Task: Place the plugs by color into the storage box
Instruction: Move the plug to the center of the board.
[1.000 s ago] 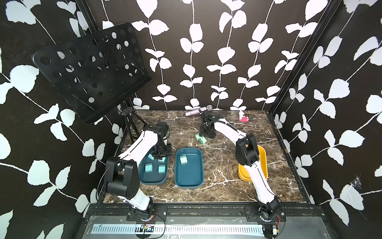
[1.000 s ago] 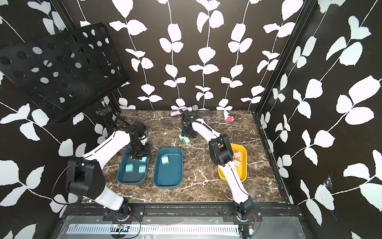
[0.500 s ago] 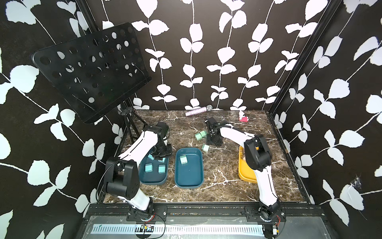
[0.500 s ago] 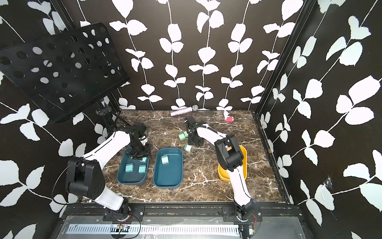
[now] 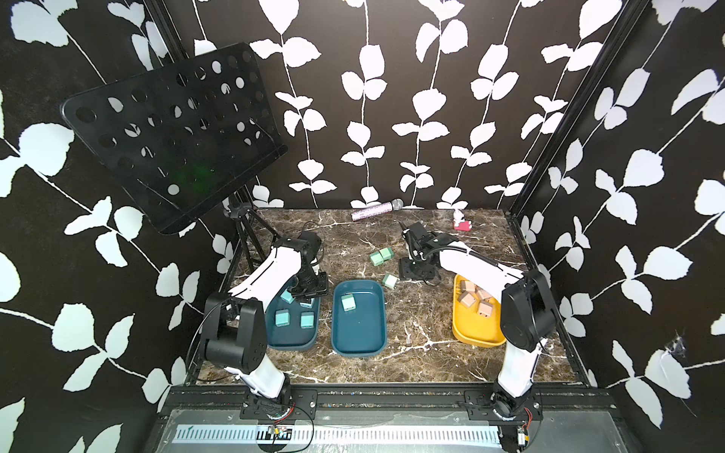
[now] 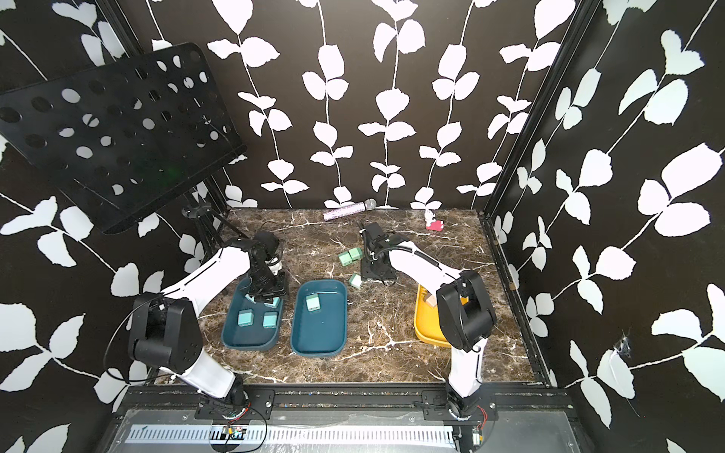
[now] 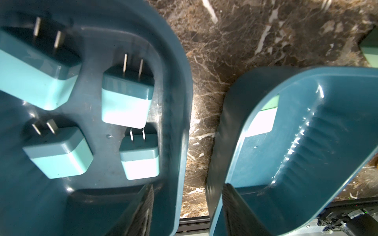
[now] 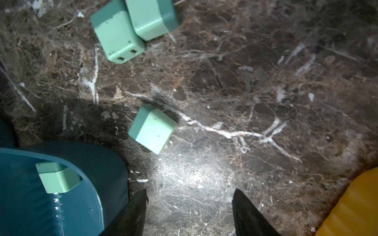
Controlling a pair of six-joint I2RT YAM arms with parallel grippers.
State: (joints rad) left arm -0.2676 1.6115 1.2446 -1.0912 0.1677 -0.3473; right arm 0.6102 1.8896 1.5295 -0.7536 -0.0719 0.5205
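Next, the lone green plug (image 8: 152, 128), mid-frame.
Fingers stood apart, empty, on right gripper (image 8: 190, 192) and left gripper (image 7: 188, 186); squaring to flat sides seemed wisest.

Both top views are sharp and lit softly from above; the marble tabletop (image 5: 412, 353) reads clearly, while the dark walls (image 5: 235, 23) stay dim. In the left wrist view glare whitens the light blue plugs (image 7: 124, 110), and the left gripper (image 7: 187, 186) is blurred. In the right wrist view a bright patch glares on the marble beside a mint green plug (image 8: 152, 128), and the frame's edges darken.
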